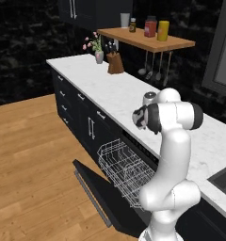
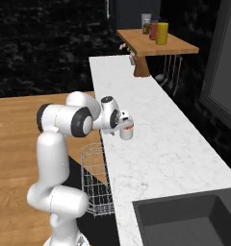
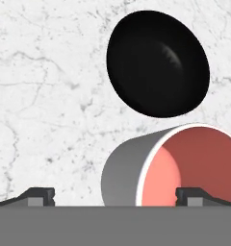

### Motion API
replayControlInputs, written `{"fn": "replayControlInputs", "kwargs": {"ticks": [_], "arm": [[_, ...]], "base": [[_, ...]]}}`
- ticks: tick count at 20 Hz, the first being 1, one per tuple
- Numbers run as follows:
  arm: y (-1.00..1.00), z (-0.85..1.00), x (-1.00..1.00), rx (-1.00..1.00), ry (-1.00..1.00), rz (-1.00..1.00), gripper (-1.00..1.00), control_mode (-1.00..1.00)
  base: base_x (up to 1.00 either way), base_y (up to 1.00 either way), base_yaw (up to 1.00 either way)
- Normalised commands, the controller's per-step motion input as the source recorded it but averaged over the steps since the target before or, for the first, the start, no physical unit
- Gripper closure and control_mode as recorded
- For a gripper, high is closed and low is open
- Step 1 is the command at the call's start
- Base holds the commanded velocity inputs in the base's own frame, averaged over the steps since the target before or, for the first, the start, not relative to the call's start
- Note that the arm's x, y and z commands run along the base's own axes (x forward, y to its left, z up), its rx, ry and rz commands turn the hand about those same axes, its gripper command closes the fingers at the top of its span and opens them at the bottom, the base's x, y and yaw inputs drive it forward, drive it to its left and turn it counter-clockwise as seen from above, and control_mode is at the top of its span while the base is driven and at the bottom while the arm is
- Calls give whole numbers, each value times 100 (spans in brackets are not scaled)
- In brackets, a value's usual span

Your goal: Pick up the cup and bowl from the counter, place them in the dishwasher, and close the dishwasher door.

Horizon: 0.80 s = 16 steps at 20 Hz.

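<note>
Your counter (image 2: 170, 144) runs long and white above the dishwasher (image 1: 133, 160), whose door (image 1: 105, 197) lies open with the rack (image 1: 122, 169) pulled out. Your gripper (image 3: 115, 196) hangs spread wide over the cup (image 3: 170, 166); the bowl (image 3: 158, 63) sits just beyond it

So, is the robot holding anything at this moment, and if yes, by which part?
Nothing is held. The gripper hangs above the counter with its jaws wide open, over the cup, not closed on it. The bowl lies untouched beside the cup.
</note>
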Motion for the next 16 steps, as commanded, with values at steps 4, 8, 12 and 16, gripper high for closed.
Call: {"fn": "replayControlInputs", "kwargs": {"ticks": [4, 8, 12, 16], "arm": [[-1, -21, 0, 0, 0, 1, -100, -100], [0, -24, 0, 0, 0, 3, 100, -100], [0, -18, 0, 0, 0, 3, 100, -100], [0, -5, -5, 0, 0, 3, 100, -100]], "base": [[0, 0, 0], [0, 0, 0], [0, 0, 0], [0, 0, 0]]}}
